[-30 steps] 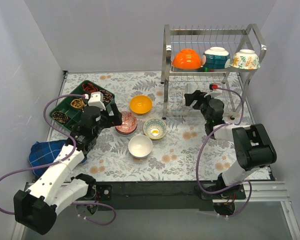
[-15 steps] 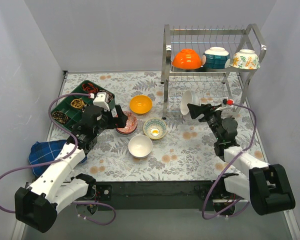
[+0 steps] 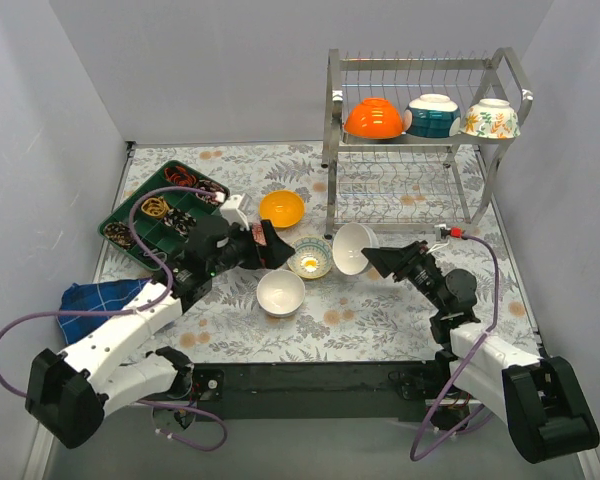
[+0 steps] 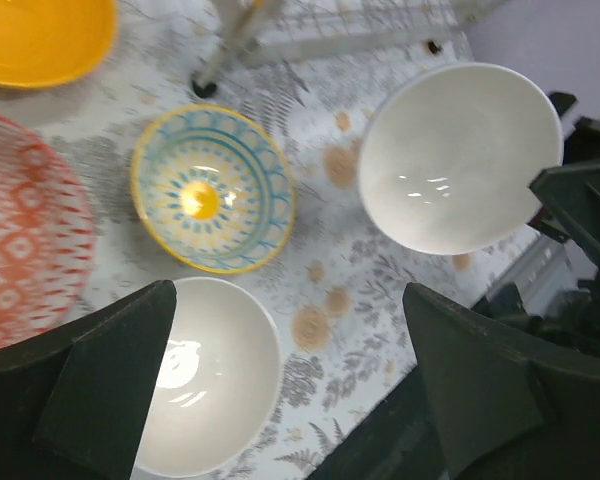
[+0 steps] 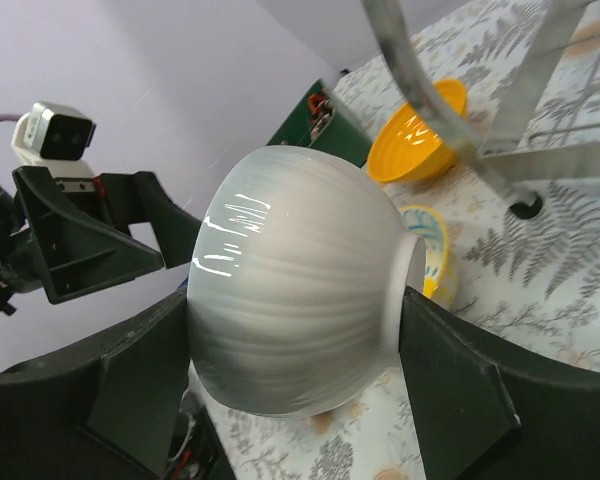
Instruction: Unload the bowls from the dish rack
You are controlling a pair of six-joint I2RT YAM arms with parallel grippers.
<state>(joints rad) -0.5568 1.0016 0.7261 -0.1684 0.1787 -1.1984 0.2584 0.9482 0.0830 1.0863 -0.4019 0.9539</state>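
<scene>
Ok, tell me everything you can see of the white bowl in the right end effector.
The white bowl looks like glossy ceramic, with fine ribbing outside and a smooth, empty inside. The right end effector is held wide around its body, gripping it between rim and base. The bowl is tipped on its side, with its mouth turned up and left in the top view. It appears lifted off the table, just right of the teal-and-yellow patterned bowl and in front of the dish rack. Nothing else seems to touch it.

right gripper [image 3: 372,262]: white bowl [image 3: 350,248] out of dish rack [image 3: 331,130] | left gripper [image 3: 271,247]: shifted right
</scene>
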